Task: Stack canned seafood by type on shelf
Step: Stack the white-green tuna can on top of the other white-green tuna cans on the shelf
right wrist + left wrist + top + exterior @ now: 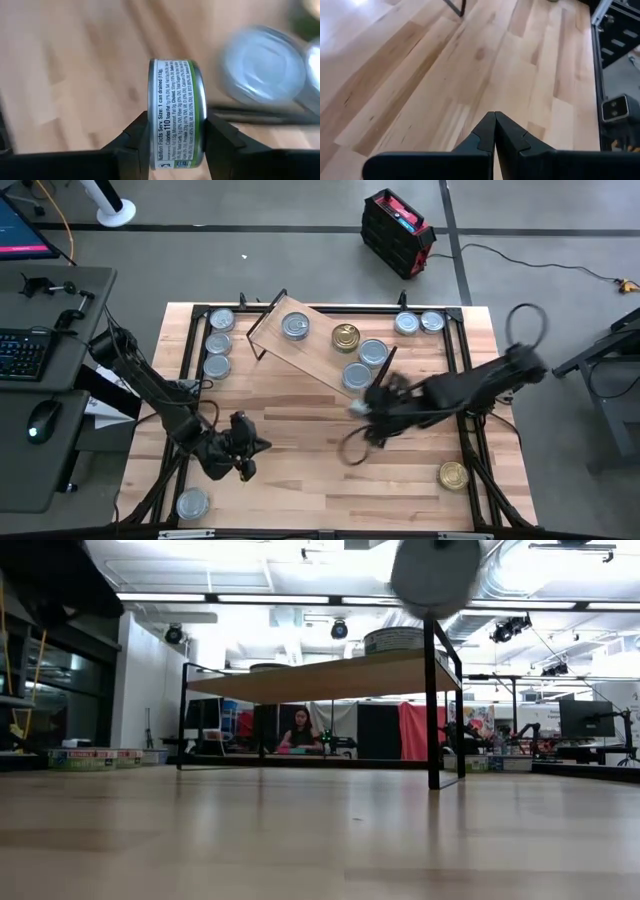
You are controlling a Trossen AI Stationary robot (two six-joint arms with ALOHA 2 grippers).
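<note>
1. Green-banded label on a short round tin (177,112), gripped on edge in the right gripper (177,135): both dark fingers press its flat faces, the label rim turned to the wrist camera. Held this way, I judge, so it can be tipped flat onto the shelf.

2. From above, the right gripper (362,405) hangs with the tin just off the near right end of the light-wood shelf on thin black legs (315,345), beside two silver-topped tins (366,363). Seen from the tabletop, the tin is a grey disc (436,575) above the shelf's level.

3. Count on the shelf: three silver-topped tins and one gold-topped tin (346,336); whether any sit in stacks of two I cannot tell.

4. Count on the plank table top (320,480): three silver tins in a column by the far left corner (218,343), two by the far right corner (418,323), one silver at the near left corner (192,503), one gold near the near right corner (453,474). Sorting is at an early stage, I judge.

5. Left gripper (243,463) waits well above the near left of the table, its fingers (485,137) pressed together on nothing.
</note>
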